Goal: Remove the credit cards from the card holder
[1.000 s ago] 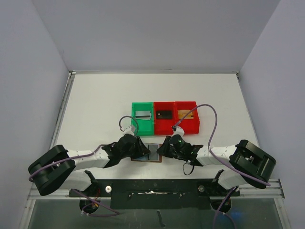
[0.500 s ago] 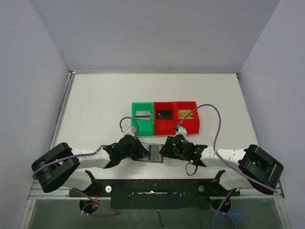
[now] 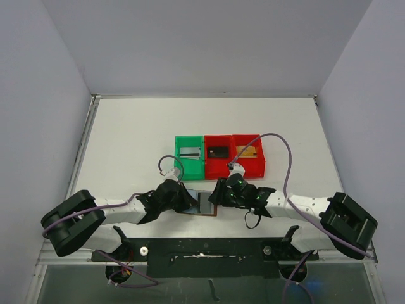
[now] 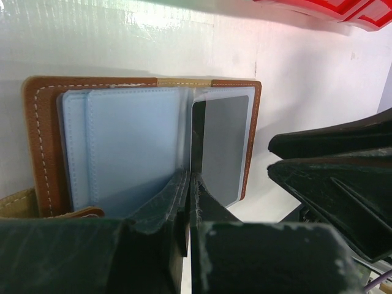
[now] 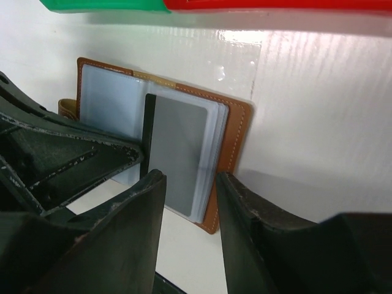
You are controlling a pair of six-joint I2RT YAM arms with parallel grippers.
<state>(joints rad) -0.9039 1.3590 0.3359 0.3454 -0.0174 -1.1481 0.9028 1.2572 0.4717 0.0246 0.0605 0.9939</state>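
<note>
The brown leather card holder (image 3: 204, 203) lies open on the table between both grippers. In the left wrist view it shows a pale blue panel (image 4: 135, 141) on the left and a grey credit card (image 4: 223, 144) in a clear sleeve on the right. My left gripper (image 4: 190, 177) is shut, its tips on the fold between the two pages; nothing shows gripped between them. My right gripper (image 5: 190, 177) is open, just off the near right corner of the card holder (image 5: 236, 131), with the grey card (image 5: 177, 147) ahead of the gap.
A green bin (image 3: 189, 156) and two red bins (image 3: 218, 155) (image 3: 248, 154) stand in a row just behind the card holder, each with a card-like item inside. Both wrists crowd the holder from either side, close to the table's near edge.
My left gripper has shut at the holder's fold. My right gripper has opened wider and shifted slightly towards the holder. The grey card page now lies exposed.
</note>
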